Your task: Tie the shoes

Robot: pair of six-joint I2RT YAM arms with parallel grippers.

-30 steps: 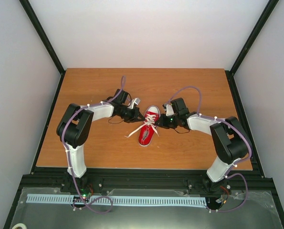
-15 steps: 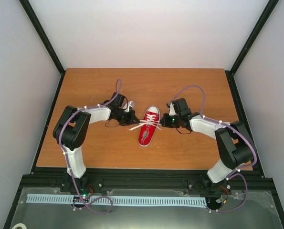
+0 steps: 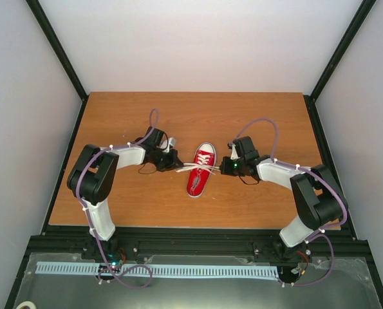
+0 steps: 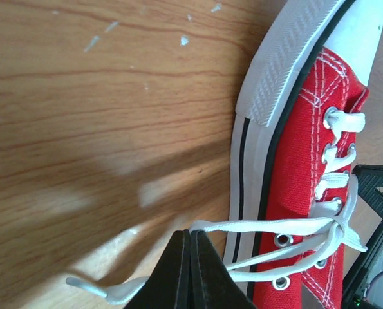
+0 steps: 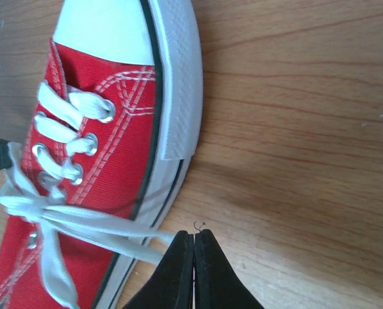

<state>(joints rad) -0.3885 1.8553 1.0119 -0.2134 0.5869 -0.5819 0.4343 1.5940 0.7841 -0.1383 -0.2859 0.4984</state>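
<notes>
Pinching white laces (image 4: pixel 262 224), left claw (image 4: pixel 190 235), right claw (image 5: pixel 194 235); red sneaker (image 4: pixel 300 161), white toe cap (image 5: pixel 101 26)

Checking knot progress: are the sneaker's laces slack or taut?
Taut: laces stretch straight from their knot to the left gripper and right gripper.

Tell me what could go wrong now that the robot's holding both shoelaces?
1. The left gripper and right gripper pinch each lace only at their very tips, so one might slip out.
2. Nothing holds the shoe down on the table; uneven pulling could drag or tip it.
3. The knot looks like a simple bow, so it may loosen once released.
</notes>
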